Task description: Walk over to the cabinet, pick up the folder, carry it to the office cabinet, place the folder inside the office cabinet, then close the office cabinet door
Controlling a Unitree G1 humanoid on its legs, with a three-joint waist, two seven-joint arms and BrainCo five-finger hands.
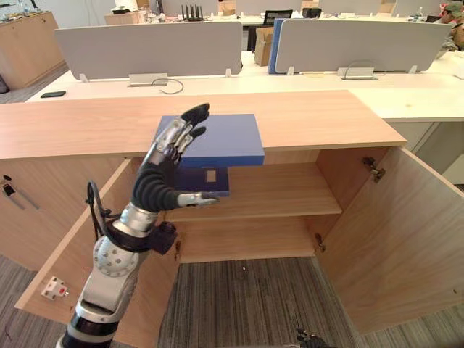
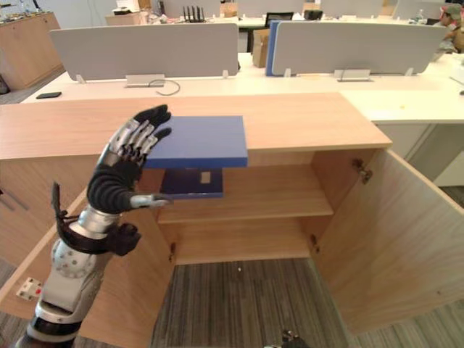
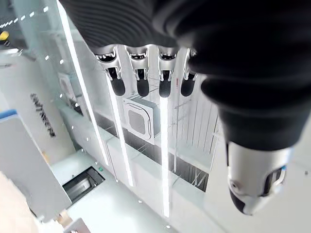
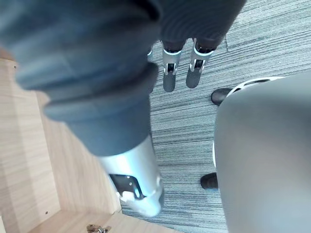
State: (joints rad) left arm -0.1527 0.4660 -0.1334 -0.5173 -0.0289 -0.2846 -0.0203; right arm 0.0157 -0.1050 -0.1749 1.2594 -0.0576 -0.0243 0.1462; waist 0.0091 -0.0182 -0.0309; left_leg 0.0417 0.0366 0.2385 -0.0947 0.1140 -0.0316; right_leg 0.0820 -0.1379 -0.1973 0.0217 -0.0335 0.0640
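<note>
A blue folder (image 1: 225, 139) lies flat on the wooden cabinet top (image 1: 319, 116), its front edge hanging over the open cabinet. A second, darker blue folder (image 1: 208, 180) with a pale label rests on the upper shelf (image 1: 283, 192) inside. My left hand (image 1: 172, 145) is raised in front of the top folder's left edge, fingers straight and pointing up, thumb spread, holding nothing. Whether it touches the folder I cannot tell. In the left wrist view its fingers (image 3: 141, 82) stand straight against the ceiling. My right hand (image 4: 170, 73) hangs low over the carpet, fingers relaxed and empty.
Both cabinet doors stand wide open, the left door (image 1: 65, 268) beside my left arm and the right door (image 1: 399, 246) at the right. Behind the cabinet runs a white desk with grey dividers (image 1: 148, 47) and a dark phone (image 1: 53, 94). Striped carpet lies below.
</note>
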